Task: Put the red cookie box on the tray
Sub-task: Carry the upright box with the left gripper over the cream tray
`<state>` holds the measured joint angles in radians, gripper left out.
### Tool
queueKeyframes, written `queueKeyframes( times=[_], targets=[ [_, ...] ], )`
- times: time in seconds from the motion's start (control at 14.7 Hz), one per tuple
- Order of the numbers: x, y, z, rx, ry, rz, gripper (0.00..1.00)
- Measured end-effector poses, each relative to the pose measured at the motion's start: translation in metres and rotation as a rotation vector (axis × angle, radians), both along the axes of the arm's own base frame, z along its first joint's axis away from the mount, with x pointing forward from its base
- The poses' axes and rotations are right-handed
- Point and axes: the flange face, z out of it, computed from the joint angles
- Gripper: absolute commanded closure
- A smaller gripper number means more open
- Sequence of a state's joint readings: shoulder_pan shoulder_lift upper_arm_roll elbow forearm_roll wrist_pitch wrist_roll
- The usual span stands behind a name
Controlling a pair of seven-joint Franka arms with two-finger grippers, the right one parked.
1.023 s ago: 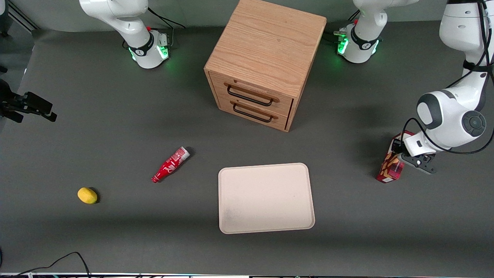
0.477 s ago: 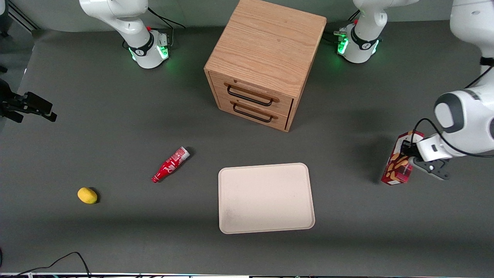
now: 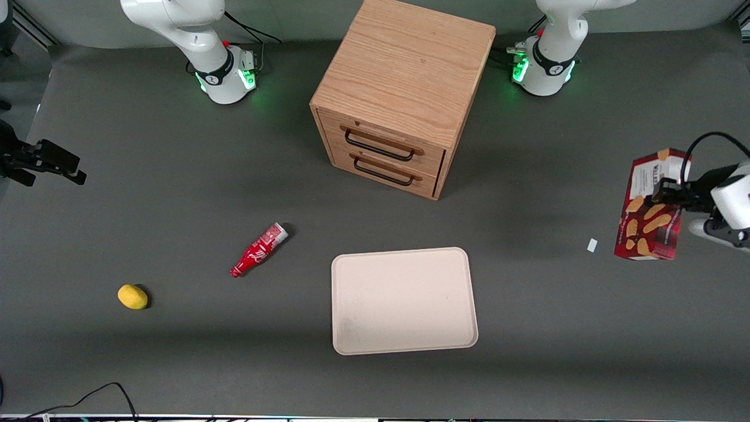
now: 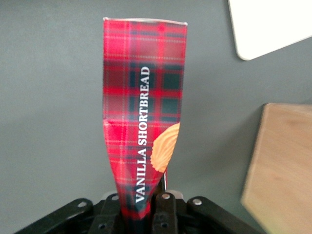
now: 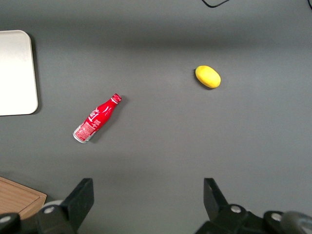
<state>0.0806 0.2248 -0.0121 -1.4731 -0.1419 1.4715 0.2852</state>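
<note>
My left gripper [image 3: 671,196] is shut on the red cookie box [image 3: 647,211] and holds it high above the table at the working arm's end. The box is dark-red tartan with cookie pictures; in the left wrist view it [image 4: 144,112] sticks out from between the shut gripper [image 4: 141,209], pinched in where the fingers [image 4: 165,207] squeeze it. The beige tray [image 3: 403,300] lies flat on the table near the front camera, well apart from the box toward the table's middle; one corner of the tray [image 4: 268,24] shows in the left wrist view.
A wooden two-drawer cabinet [image 3: 404,94] stands farther from the front camera than the tray. A small red bottle [image 3: 259,249] and a yellow lemon [image 3: 133,296] lie toward the parked arm's end. A small white scrap [image 3: 592,245] lies on the table near the box.
My gripper has lifted the cookie box off the table and carried it up and toward the table's edge at the working arm's end. A small white scrap now shows where the box stood.
</note>
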Motion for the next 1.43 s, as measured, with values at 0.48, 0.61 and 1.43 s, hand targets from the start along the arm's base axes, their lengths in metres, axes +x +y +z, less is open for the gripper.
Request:
queueKeyframes(
  times=[0.48,0.61,1.43],
  targets=[
    [-0.019,-0.186,0.043,0.089,0.008,0.234,1.0],
    [-0.012,-0.219,0.027,0.076,-0.017,0.277,1.0],
    [0.073,-0.296,-0.2,0.096,-0.205,0.381,1.0]
  ],
)
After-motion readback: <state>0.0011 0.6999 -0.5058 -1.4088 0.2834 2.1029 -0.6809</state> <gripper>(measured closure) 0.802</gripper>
